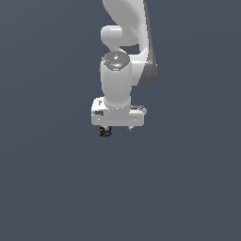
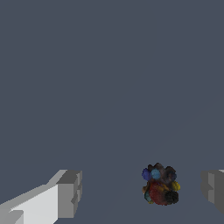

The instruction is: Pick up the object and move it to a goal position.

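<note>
Wrist view showed the gripper [image 2: 140,190] spread wide, its two grey fingertips [image 2: 70,192] well apart, with the object [image 2: 160,185], a small dark clump flecked with red, blue and yellow, lying between them but much nearer one pad than the other and touching neither. In the exterior view the same clump [image 1: 105,132] sat just under the white gripper block, toward that view's left end of it. To do the grasp well, the hand probably needed to shift sideways until the clump was centred, settle low enough for the pads to meet its middle, then close slowly so the lumpy shape would not squirt out.
</note>
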{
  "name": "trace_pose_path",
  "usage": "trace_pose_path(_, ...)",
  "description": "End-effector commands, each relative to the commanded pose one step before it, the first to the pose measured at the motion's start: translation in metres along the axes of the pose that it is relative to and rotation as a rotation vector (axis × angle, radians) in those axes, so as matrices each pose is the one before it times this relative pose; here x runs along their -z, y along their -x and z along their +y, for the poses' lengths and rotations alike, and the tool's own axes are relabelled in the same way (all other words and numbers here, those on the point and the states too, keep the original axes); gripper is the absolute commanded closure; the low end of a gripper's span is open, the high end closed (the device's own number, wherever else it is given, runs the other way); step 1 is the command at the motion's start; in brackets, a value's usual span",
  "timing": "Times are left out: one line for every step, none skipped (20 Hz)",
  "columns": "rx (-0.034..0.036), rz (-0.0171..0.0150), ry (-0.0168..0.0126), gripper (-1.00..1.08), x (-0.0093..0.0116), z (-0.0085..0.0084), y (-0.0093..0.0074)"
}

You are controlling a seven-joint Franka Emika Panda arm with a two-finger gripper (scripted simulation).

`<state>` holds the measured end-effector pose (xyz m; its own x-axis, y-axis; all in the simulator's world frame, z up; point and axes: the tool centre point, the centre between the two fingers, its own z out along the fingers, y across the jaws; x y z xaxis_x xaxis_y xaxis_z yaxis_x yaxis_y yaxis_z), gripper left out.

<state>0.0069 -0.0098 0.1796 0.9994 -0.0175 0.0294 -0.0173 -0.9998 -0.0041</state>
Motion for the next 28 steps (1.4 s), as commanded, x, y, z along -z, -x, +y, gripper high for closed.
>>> trace_pose_path(0.0,0.0,0.0,-0.92,0.0,0.00001,0.0)
trace_pose_path(0.00061,0.00075,0.00012,-0.92,0.00028,-0.00013,-0.00007)
trace_pose_path(0.00141,0.00179,0.00023,-0.92,0.00055,-0.00011,-0.00029)
trace_pose_path(0.00252,0.00319,0.00043,-0.92,0.00108,-0.00032,-0.00046)
trace_pose_path(0.00349,0.00446,0.00061,-0.92,0.00154,-0.00048,-0.00066)
trace_pose_path(0.00437,0.00564,0.00079,-0.92,0.00202,-0.00064,-0.00091)
trace_pose_path(0.00452,0.00593,0.00085,-0.92,0.00224,-0.00077,-0.00105)
trace_pose_path(0.00347,0.00467,0.00068,-0.92,0.00191,-0.00071,-0.00094)
trace_pose_path(0.0024,0.00335,0.00049,-0.92,0.00151,-0.00062,-0.00079)
trace_pose_path(0.00138,0.00205,0.00029,-0.92,0.00108,-0.0005,-0.0006)
trace_pose_path(0.00033,0.0006,0.00008,-0.92,0.00047,-0.00026,-0.00035)
trace_pose_path(0.0,0.0,0.0,-0.92,0.00018,-0.00025,0.00014)
trace_pose_path(-0.00091,-0.00141,-0.0002,-0.92,-0.00099,0.00064,0.00041)
trace_pose_path(-0.00027,-0.00093,-0.00009,-0.92,-0.00111,0.00072,0.00073)
trace_pose_path(0.00005,-0.00084,-0.00004,-0.92,-0.00146,0.00101,0.00101)
trace_pose_path(0.00021,-0.00066,-0.00001,-0.92,-0.00173,0.00136,0.00136)
trace_pose_path(0.00041,-0.00112,-0.00002,-0.92,-0.00238,0.00164,0.00166)
trace_pose_path(0.00038,-0.00133,-0.00003,-0.92,-0.00282,0.00201,0.00207)
trace_pose_path(0.00031,-0.00166,-0.00006,-0.92,-0.00332,0.00236,0.00249)
trace_pose_path(0.00026,-0.00193,-0.00008,-0.92,-0.00377,0.0027,0.00291)
trace_pose_path(0.00027,-0.00227,-0.00009,-0.92,-0.00427,0.00301,0.00331)
trace_pose_path(0.00032,-0.00247,-0.00009,-0.92,-0.00468,0.00331,0.00373)
trace_pose_path(0.00034,-0.00256,-0.00009,-0.92,-0.00503,0.00362,0.00419)
trace_pose_path(0.00034,-0.00291,-0.0001,-0.92,-0.0055,0.0039,0.00466)
trace_pose_path(0.00031,-0.00315,-0.00011,-0.92,-0.0059,0.00419,0.00517)
trace_pose_path(0.00028,-0.00337,-0.00011,-0.92,-0.00627,0.00446,0.00571)
trace_pose_path(0.00026,-0.00358,-0.00011,-0.92,-0.00662,0.00471,0.00627)
trace_pose_path(0.00021,-0.00377,-0.00011,-0.92,-0.00686,0.00486,0.00673)
